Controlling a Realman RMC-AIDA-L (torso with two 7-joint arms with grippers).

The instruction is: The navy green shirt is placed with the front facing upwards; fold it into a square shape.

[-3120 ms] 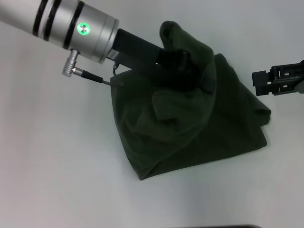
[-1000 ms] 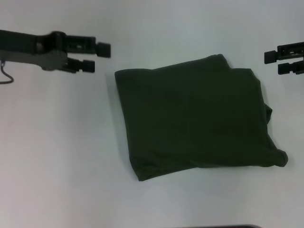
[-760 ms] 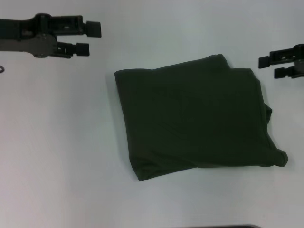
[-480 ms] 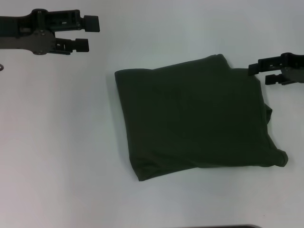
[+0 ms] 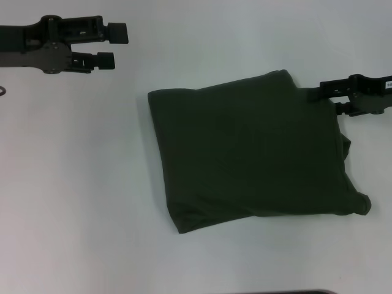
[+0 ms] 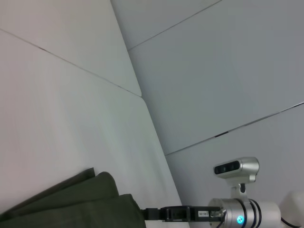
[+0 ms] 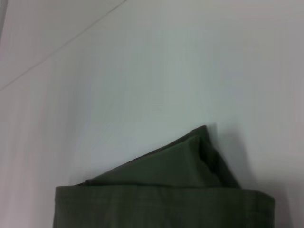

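- The navy green shirt (image 5: 254, 153) lies folded on the white counter (image 5: 79, 184), roughly mid-counter, shifted twd the right edge.
- Shape approx. a tilted square; near-left corner points twd the counter's near edge, far-right corner twd the right gripper.
- No lettering or collar visible; only plain dark fabric faces up.
- Right side shows stacked layers: a lower layer pokes out at the near-right corner and along the right edge.
- Left gripper (image 5: 115, 44) hovers near the counter's far-left corner, well apart from the shirt; fingers spread, nothing btwn them.
- Right gripper (image 5: 317, 93) sits at the shirt's far-right corner, by the counter's right edge; tips right at the fabric edge, seemingly touching. One finger above, one lower; gap visible, so spread, not pinching cloth as far as seen.
- Left wrist view: shirt's layered edge (image 6: 80, 202) w/ the right arm's gripper (image 6: 147, 214) at it; wall panels behind.
- Right wrist view: a folded corner of the shirt (image 7: 180, 185) peaks above a thicker folded band, bare counter (image 7: 142, 71) beyond.
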